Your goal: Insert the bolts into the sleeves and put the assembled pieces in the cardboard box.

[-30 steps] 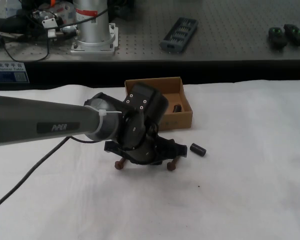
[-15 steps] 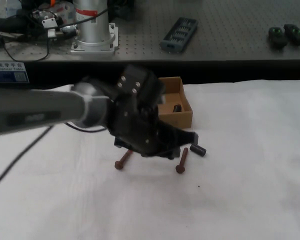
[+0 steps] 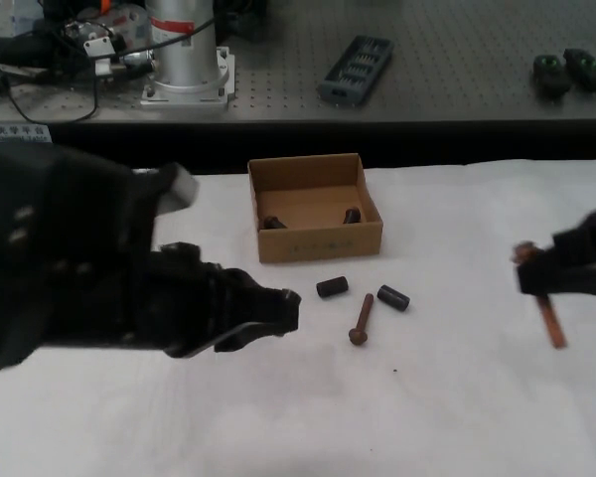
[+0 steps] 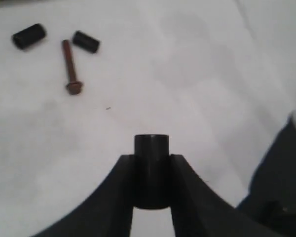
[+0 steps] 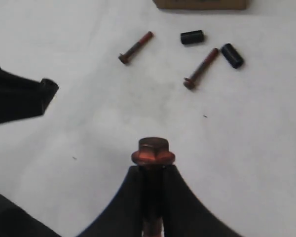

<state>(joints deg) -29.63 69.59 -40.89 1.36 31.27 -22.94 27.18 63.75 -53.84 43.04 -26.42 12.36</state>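
Observation:
My left gripper [image 4: 151, 160] is shut on a black sleeve [image 4: 151, 170]; in the high view it [image 3: 283, 306] hangs over the white cloth, left of the loose parts. My right gripper [image 5: 153, 170] is shut on a rusty bolt [image 5: 153, 154] and sits at the far right [image 3: 566, 266], the bolt [image 3: 548, 316] hanging below it. Two black sleeves [image 3: 332, 287] [image 3: 393, 297] and a bolt [image 3: 361, 320] lie in front of the cardboard box [image 3: 321, 241]. Another loose bolt [image 5: 135, 48] lies nearer the left gripper. Two dark pieces [image 3: 270, 223] [image 3: 352, 215] rest inside the box.
A white cloth [image 3: 427, 397] covers the bench front. Behind it, a dark perforated table carries a metal post base [image 3: 186, 70], a bit case [image 3: 356, 66], cables and two dark parts [image 3: 568, 70]. Open cloth lies between the grippers and toward the front.
The left arm drew back from above the loose parts to the left and nearer the camera, uncovering the box and a sleeve. The right gripper came into view at the right with a bolt.

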